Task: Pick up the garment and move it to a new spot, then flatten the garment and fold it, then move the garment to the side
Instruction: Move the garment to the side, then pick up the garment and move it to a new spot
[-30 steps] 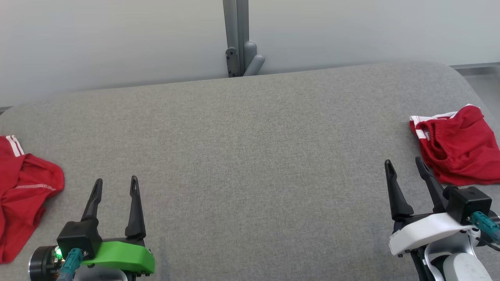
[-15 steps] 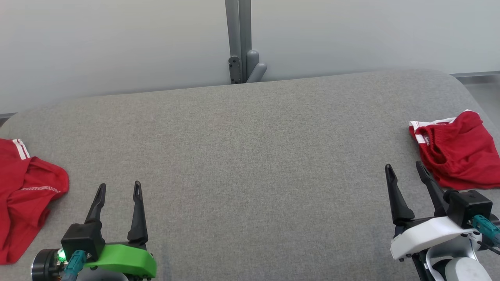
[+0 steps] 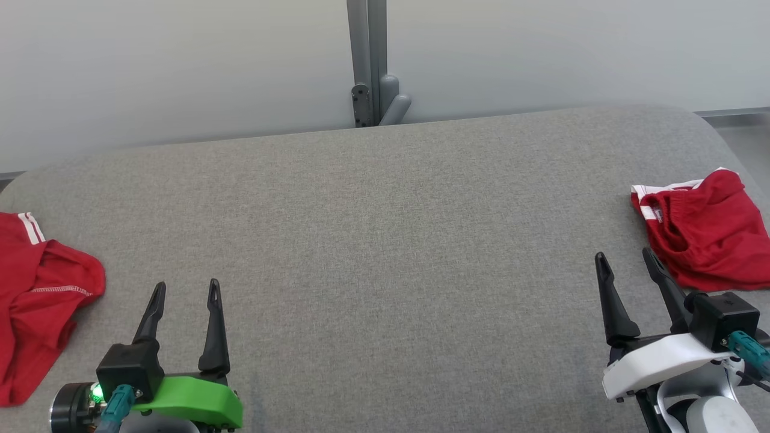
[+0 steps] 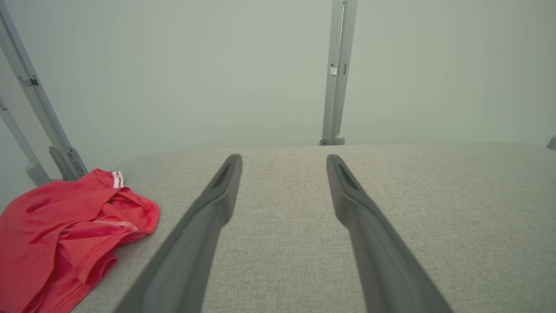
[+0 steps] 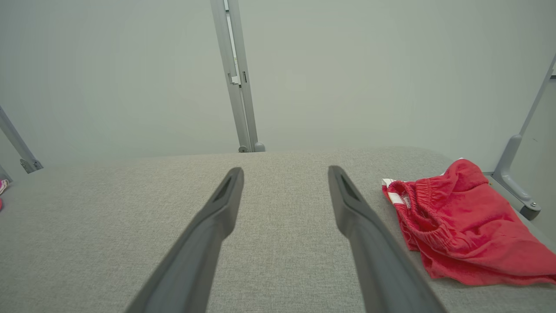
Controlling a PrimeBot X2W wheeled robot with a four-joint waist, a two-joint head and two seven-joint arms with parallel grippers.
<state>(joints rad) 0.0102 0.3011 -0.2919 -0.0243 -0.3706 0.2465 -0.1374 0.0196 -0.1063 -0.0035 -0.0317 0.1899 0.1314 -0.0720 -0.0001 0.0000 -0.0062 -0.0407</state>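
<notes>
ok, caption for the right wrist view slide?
Open right gripper above the grey table, crumpled red garment lying apart to one side.

A grey fabric bench [image 3: 385, 240] with rounded far corners stands before a pale wall [image 3: 180, 60]. A grey upright post [image 3: 366, 54] meets the bench's far edge, a bracket [image 3: 360, 105] at its foot. Slanted grey struts [image 4: 41, 108] flank the sides.

Table [image 3: 385, 240]: grey woven cloth, matt, lightly rough. Left garment [image 3: 36, 300], right garment [image 3: 710, 234]: soft red cloth, matt. Post [image 3: 367, 60]: smooth grey metal. Left gripper [image 3: 186, 284]: matt dark plastic, smooth green plastic mount. Right gripper [image 3: 624, 253]: likewise, white plastic mount.
</notes>
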